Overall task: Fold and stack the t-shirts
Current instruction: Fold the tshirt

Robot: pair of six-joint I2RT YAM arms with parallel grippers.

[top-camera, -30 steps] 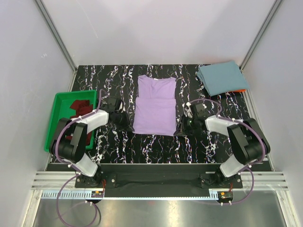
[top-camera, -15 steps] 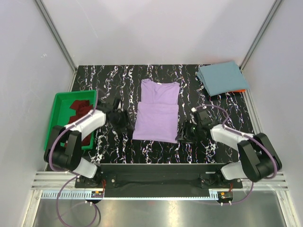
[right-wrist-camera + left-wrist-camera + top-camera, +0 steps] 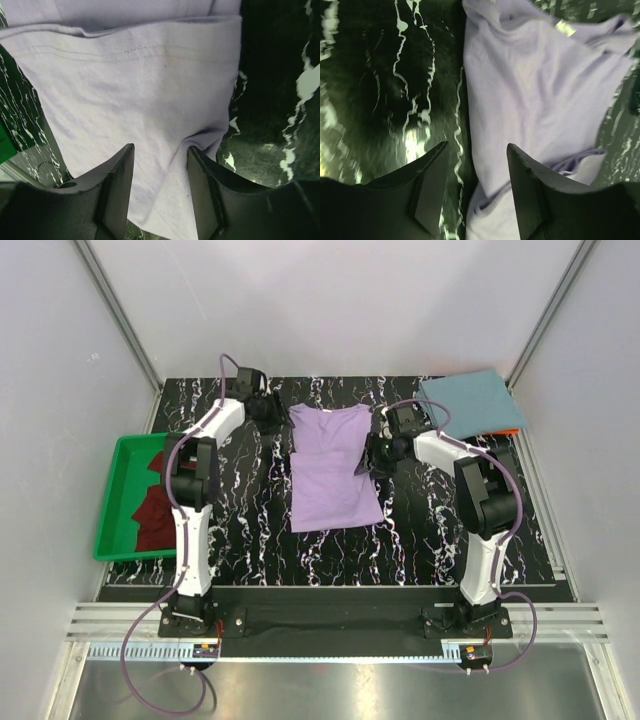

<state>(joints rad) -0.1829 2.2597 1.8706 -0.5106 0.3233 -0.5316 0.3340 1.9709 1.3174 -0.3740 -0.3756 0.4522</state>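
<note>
The lavender t-shirt (image 3: 330, 470) lies flat mid-table, its sleeves folded in. My left gripper (image 3: 270, 406) sits at the shirt's far left corner, open; in the left wrist view the gripper (image 3: 477, 147) straddles the lavender cloth (image 3: 535, 90) at its edge. Over the shirt's right edge my right gripper (image 3: 374, 455) is also open, and the right wrist view shows this gripper (image 3: 161, 149) with lavender cloth (image 3: 125, 85) lying between the fingers, wrinkled against the right one. A folded teal-blue t-shirt (image 3: 466, 405) rests at the back right. The maroon t-shirt (image 3: 155, 510) is in the tray.
The green plastic tray (image 3: 112, 502) stands at the table's left edge. An orange edge (image 3: 508, 430) peeks out under the teal shirt. The black marbled tabletop (image 3: 420, 530) is walled in by white panels and metal posts.
Both arms have swung from the shirt's near sides to its far part, and both grippers have gone from shut to open. The lavender shirt has shifted slightly.
</note>
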